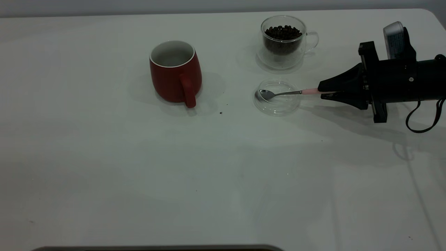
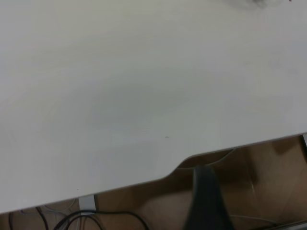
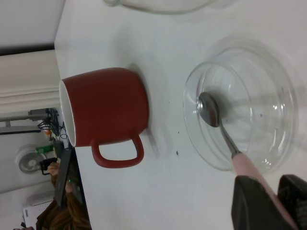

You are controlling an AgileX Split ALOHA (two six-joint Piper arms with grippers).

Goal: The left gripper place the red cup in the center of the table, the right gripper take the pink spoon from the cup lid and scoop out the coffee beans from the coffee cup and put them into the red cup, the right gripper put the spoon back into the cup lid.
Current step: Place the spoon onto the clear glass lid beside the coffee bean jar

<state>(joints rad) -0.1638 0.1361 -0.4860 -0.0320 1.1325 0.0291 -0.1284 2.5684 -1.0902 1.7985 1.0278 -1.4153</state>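
My right gripper (image 1: 325,91) reaches in low over the table (image 1: 139,174), its fingers (image 3: 252,203) closed on the pink handle of the pink spoon (image 1: 284,93). The spoon stretches straight out ahead of my fingertips, its metal bowl resting inside the clear cup lid (image 1: 277,97), which lies just in front of me. Beyond the lid and off to one side stands the glass coffee cup (image 1: 285,42), filled with coffee beans (image 1: 283,32). The red cup (image 1: 176,71) stands upright farther ahead of my fingertips, well past the lid, handle turned toward the table's near edge. My left gripper is out of sight.
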